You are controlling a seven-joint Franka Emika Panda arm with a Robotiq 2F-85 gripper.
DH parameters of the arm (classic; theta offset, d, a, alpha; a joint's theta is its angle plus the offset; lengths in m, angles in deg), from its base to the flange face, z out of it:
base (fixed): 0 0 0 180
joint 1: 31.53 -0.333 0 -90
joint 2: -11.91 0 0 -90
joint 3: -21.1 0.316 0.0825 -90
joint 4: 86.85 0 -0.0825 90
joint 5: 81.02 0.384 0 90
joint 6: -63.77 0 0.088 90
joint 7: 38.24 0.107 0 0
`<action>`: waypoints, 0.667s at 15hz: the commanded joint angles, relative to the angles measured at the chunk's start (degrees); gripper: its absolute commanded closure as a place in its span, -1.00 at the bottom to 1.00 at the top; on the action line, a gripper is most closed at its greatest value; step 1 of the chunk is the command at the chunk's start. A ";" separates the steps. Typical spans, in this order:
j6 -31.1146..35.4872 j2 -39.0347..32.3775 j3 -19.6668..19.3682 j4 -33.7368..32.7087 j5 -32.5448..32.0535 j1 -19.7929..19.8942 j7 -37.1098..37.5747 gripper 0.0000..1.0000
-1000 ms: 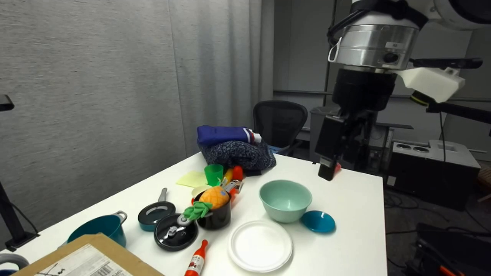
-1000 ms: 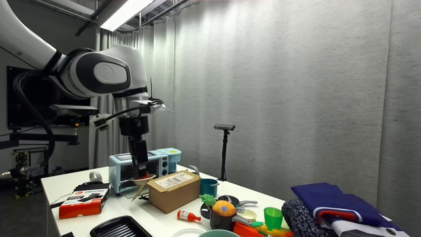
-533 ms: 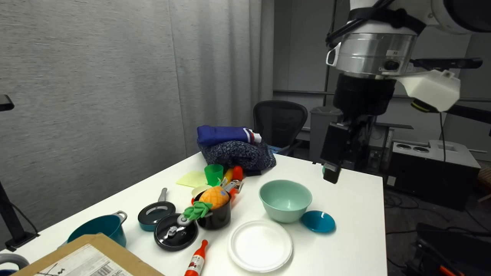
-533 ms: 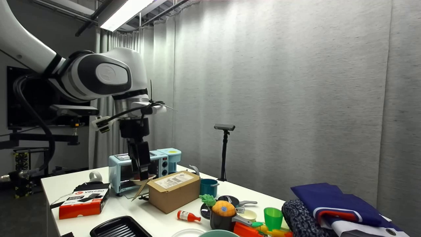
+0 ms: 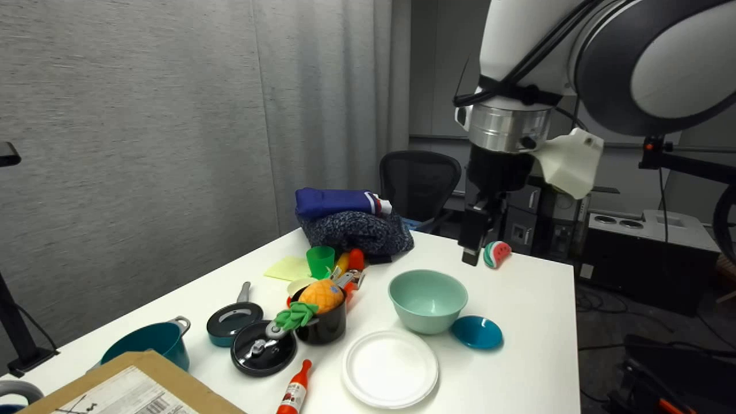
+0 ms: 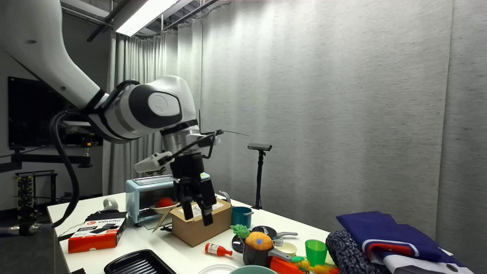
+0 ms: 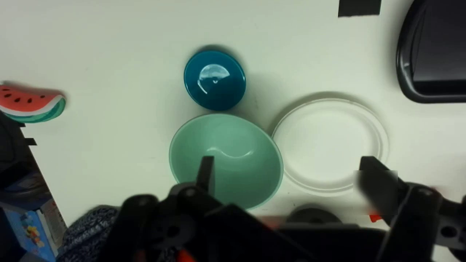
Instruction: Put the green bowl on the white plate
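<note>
Gripper [image 7: 287,162] released — fingers [image 7: 207,170] spread well apart, hanging above the table [image 5: 523,368] in both exterior views. In the wrist view one finger overlaps the green bowl [image 7: 233,153], the other the edge of the white plate [image 7: 329,145]. Bowl sits upright on the table itself, just beside the plate (can't tell if rims touch). Small blue dish [image 7: 214,82] right next to the bowl — toy watermelon slice [image 7: 31,103] off at the left, black tray [image 7: 403,69] upper right. In an exterior view, a red bottle [image 5: 295,391] lies near the plate.
</note>
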 commanded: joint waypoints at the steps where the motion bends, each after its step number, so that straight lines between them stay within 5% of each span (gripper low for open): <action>1: 8.17 -10.96 -1.33 -6.77 -1.75 1.73 4.46 -1.00; 10: 15.85 -30.29 -6.70 -16.95 1.27 -2.39 12.03 -1.00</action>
